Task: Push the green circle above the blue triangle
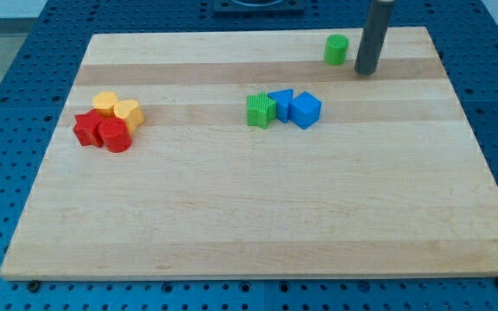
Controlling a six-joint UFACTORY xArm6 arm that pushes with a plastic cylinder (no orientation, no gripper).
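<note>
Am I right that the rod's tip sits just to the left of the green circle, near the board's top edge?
Not quite. The camera view shows my tip just to the view's right of the green circle, not its left. The rest holds: both are near the top edge of the wooden board.

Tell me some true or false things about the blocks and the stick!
1. My tip is just to the right of the green circle. True.
2. The green circle touches the blue triangle. False: it sits apart, up near the view's top.
3. The red blocks and yellow blocks huddle together on the view's left. True.
4. The blue cube stands alone. False: it is right beside the blue triangle.
</note>
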